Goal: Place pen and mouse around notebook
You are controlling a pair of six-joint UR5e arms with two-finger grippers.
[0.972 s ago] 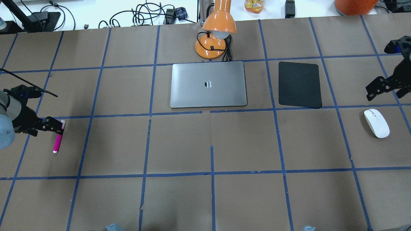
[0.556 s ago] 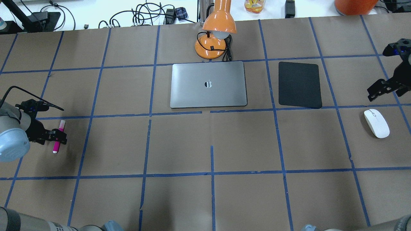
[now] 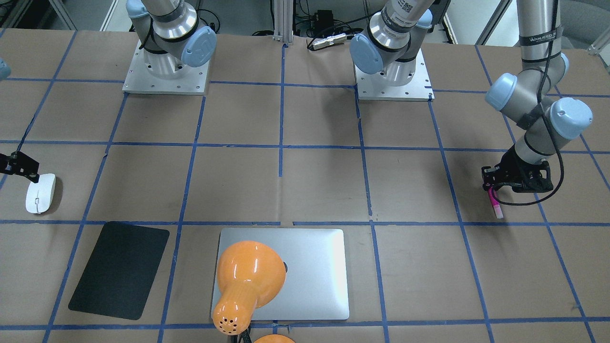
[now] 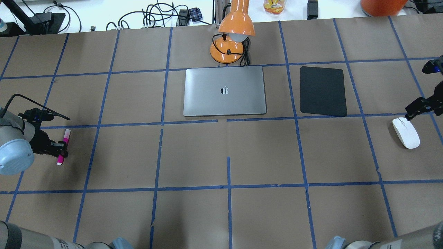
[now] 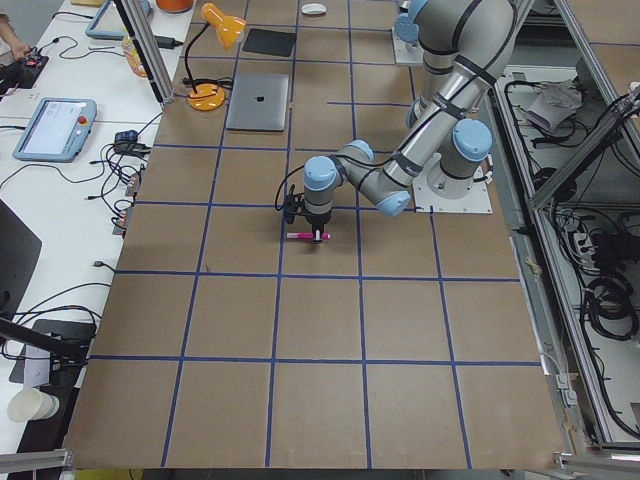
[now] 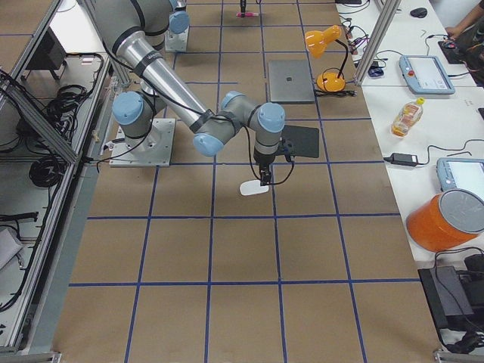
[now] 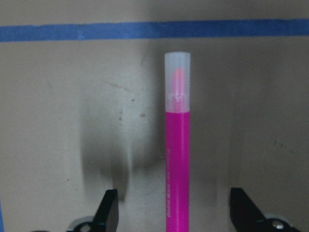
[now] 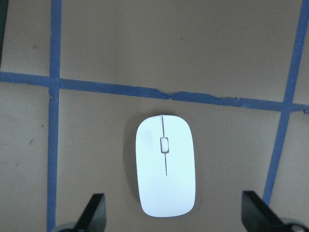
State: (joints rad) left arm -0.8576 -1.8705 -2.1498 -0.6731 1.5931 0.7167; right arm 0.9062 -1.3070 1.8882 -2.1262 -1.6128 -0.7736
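Observation:
The magenta pen (image 4: 66,135) lies flat on the table at the far left, whitish cap pointing away from the robot. My left gripper (image 4: 59,149) is low over its middle and closing; in the left wrist view the pen (image 7: 177,145) runs between the two fingertips (image 7: 108,209) without touching either. The white mouse (image 4: 405,132) sits at the far right. My right gripper (image 4: 417,108) hovers just beyond it, open, and in the right wrist view the mouse (image 8: 165,164) lies between the spread fingers. The silver notebook (image 4: 207,97) lies shut at the table's centre back.
An orange desk lamp (image 4: 231,38) stands just behind the notebook, and its shade (image 3: 248,276) hides part of the notebook in the front-facing view. A black mat (image 4: 323,91) lies to the notebook's right. Blue tape lines grid the brown table.
The left gripper has slid from the pen's cap end to its middle and dropped lower. The right gripper has moved toward the robot, closer to the mouse.

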